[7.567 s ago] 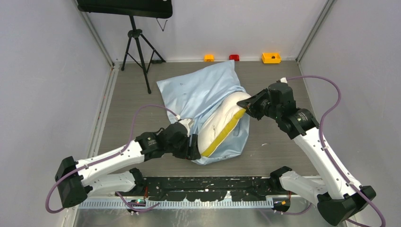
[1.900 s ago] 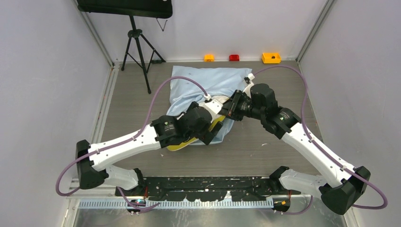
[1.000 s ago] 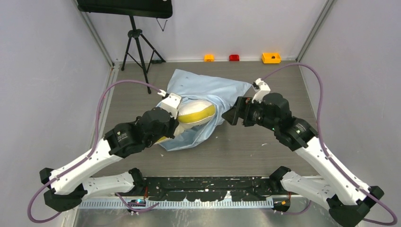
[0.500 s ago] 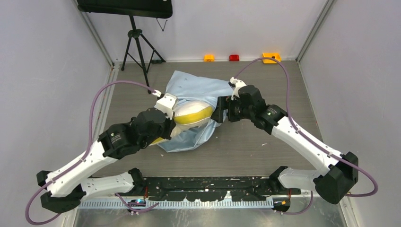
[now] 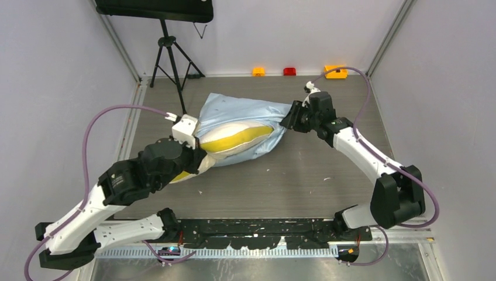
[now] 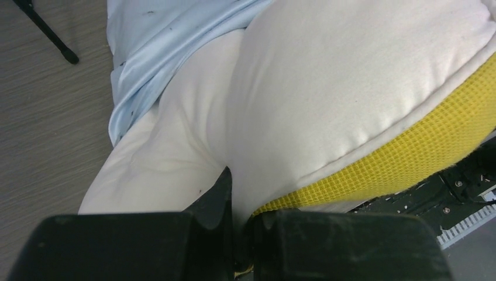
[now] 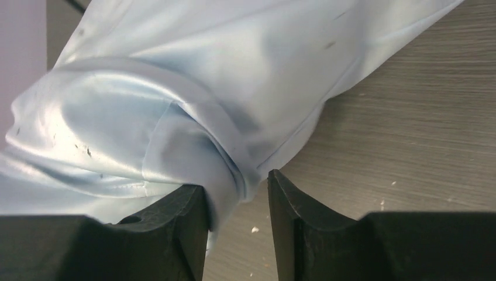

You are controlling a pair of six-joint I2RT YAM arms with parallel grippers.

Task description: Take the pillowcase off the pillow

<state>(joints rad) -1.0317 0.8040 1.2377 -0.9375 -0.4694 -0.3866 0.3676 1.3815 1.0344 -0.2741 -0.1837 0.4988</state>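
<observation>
The white pillow (image 5: 227,150) with its yellow side band is held up above mid-table, half out of the light-blue pillowcase (image 5: 234,114). My left gripper (image 5: 196,158) is shut on the pillow's near-left end. In the left wrist view the fingers (image 6: 219,193) pinch white pillow (image 6: 351,88) fabric beside the yellow band, with the pillowcase (image 6: 164,35) bunched behind. My right gripper (image 5: 288,121) sits at the pillowcase's right corner. In the right wrist view a fold of the pillowcase (image 7: 175,88) hangs between the jaws of the right gripper (image 7: 237,187), against the left finger (image 7: 187,208), with a gap to the other.
A black tripod (image 5: 169,64) stands at the back left, close to the pillowcase; one of its legs (image 6: 47,35) shows in the left wrist view. Small orange (image 5: 258,71), red (image 5: 289,71) and yellow (image 5: 335,71) items line the back wall. Walls close in both sides.
My left arm has drawn the pillow to the left and up. My right gripper has moved to the pillowcase's right corner, its jaws narrowing around the fabric, and the pillowcase now stretches between the arms.
</observation>
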